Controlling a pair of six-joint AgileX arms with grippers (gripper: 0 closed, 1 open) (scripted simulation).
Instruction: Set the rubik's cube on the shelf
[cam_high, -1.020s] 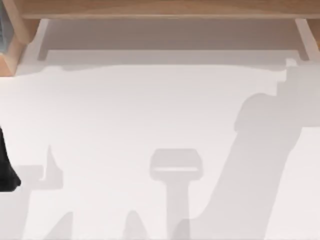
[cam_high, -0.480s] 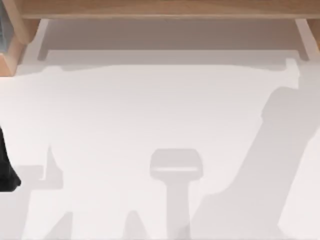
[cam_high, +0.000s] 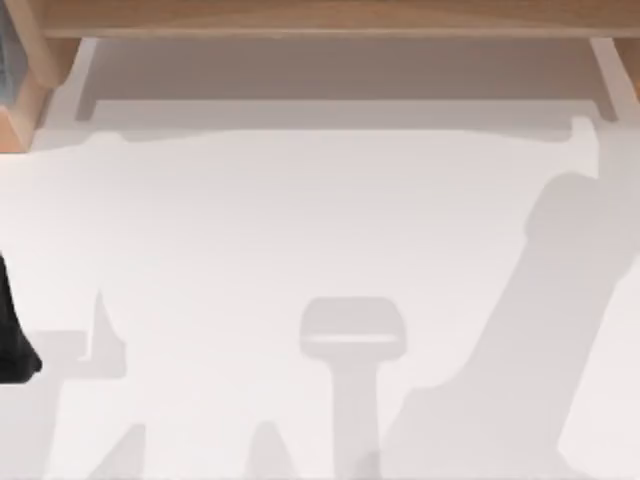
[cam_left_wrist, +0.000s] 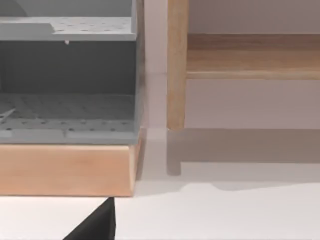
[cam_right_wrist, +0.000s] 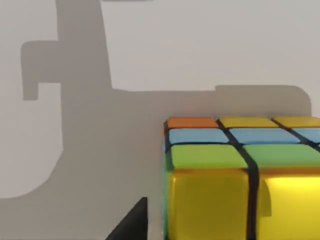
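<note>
The small multicoloured rubik's cube (cam_right_wrist: 240, 175), with yellow, green, blue and orange square tiles split by dark grid lines, sits close in front of the right wrist camera on the plain white tabletop (cam_right_wrist: 200, 45), inside a broad grey shadow. A dark wedge, one of the right gripper's fingers (cam_right_wrist: 131, 222), pokes in just beside the cube's yellow face, apart from it; whether that gripper is spread or pressed together I cannot tell.

From above, the long light-brown wooden shelf (cam_high: 320, 18) runs along the far edge of the table, standing on light-brown wooden uprights (cam_high: 612, 75) at each end, with bare white tabletop before it. At the top view's left edge a dark part of the left arm (cam_high: 12, 335) shows.

The left wrist camera faces the shelf's wooden upright and a grey perforated tray (cam_left_wrist: 67, 75) on a wooden base; a dark fingertip (cam_left_wrist: 97, 225) shows, its grip I cannot tell
</note>
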